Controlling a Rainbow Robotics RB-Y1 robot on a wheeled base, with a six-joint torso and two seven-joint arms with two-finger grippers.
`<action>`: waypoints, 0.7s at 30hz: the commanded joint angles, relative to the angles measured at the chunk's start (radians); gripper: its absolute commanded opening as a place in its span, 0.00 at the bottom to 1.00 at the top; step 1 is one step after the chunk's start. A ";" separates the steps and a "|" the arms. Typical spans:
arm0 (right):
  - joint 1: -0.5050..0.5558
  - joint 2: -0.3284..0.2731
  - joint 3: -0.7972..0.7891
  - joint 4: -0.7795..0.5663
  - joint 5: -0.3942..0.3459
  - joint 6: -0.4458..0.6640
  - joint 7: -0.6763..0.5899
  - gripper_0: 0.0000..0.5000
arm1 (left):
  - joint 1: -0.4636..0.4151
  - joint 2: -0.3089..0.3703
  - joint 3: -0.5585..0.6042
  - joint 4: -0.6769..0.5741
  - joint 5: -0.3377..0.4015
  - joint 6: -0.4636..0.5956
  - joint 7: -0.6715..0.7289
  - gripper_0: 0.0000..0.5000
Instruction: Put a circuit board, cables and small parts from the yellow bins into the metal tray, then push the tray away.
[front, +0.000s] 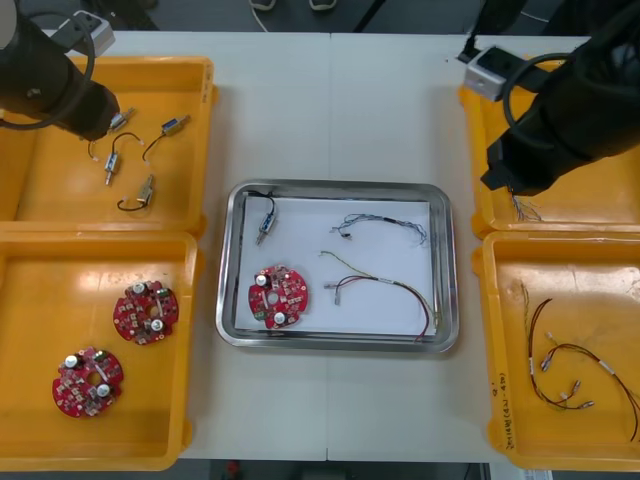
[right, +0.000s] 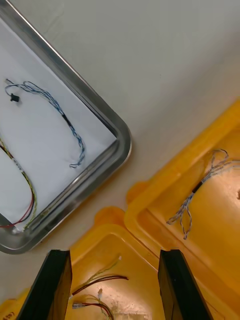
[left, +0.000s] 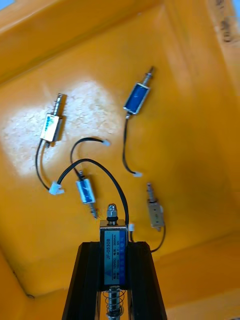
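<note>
4 small metal parts (left: 137, 97) lie just beyond the left gripper (left: 114, 247) — its fingers (left: 86, 272) pinch a 5th part (left: 114, 257); the right gripper (right: 114, 256) hangs spread over 2 yellow bins (right: 200, 200).

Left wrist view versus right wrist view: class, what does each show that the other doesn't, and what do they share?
Left wrist alone: the left gripper shut on a small metal part, four loose small metal parts beyond. Right wrist alone: the open right gripper, the metal tray corner holding a blue and white cable. Shared: yellow bins.
</note>
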 joint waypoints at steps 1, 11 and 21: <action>0.090 -0.105 -0.132 -0.092 -0.025 0.003 -0.115 1.00 | 0.004 -0.047 0.013 -0.114 -0.028 0.061 0.152 0.00; 0.333 -0.220 -0.344 -0.149 -0.066 0.003 -0.235 1.00 | 0.004 -0.118 -0.079 -0.298 -0.043 0.164 0.418 0.00; 0.541 -0.222 -0.610 -0.150 -0.117 0.003 -0.226 1.00 | 0.004 -0.177 -0.206 -0.419 -0.059 0.208 0.651 0.00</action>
